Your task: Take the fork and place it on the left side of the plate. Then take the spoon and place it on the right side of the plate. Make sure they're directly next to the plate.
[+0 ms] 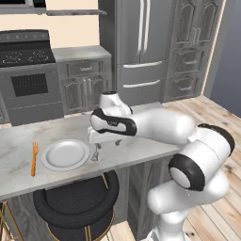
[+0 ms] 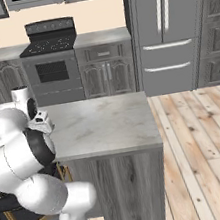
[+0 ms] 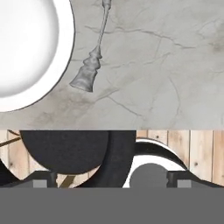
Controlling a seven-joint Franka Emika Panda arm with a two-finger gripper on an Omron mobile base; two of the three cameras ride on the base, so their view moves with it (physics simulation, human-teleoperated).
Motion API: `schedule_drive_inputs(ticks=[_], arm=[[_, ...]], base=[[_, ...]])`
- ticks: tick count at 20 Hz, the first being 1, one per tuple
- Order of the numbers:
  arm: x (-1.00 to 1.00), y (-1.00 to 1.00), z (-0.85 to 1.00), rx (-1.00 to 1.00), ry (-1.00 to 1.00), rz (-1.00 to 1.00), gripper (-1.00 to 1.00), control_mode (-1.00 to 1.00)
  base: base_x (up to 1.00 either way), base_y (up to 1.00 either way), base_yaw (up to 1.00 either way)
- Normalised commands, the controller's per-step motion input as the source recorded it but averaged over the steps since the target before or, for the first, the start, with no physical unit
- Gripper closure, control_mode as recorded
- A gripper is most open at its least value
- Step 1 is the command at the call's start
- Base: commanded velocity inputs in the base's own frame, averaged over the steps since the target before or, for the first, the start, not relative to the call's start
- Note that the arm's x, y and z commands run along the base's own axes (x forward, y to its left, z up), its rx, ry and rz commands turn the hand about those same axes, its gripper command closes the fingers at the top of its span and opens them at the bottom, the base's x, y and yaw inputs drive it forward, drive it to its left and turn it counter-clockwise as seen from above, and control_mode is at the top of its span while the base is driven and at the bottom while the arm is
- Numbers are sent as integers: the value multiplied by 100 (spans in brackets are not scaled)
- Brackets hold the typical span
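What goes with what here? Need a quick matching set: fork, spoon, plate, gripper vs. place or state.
Things:
1. fork
2. spoon
3. plate
4. gripper

Places or states:
A. round and white, between the two utensils
B. open, holding nothing
C. orange, left of the plate
D. grey, close by the plate's right rim

Pairs: 1-C, 2-D, 3-A, 4-B

Marble-top island (image 2: 104, 123) w/ grey wood sides; black round stool (image 1: 75, 202) tucked under its near edge. Behind island: dark range (image 2: 52, 55), grey cabinets (image 2: 106, 72), steel fridge (image 2: 166, 26). Light plank floor (image 2: 204, 147) to island's right, cream wall above range
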Motion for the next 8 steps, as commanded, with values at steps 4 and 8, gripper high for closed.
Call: schedule_drive_inputs(ticks=[4, 8], arm=[[-80, -16, 21, 1, 1, 0, -100, -100], [-78, -17, 25, 0, 4, 0, -100, -100]], base=[[0, 0, 0], [0, 0, 0]])
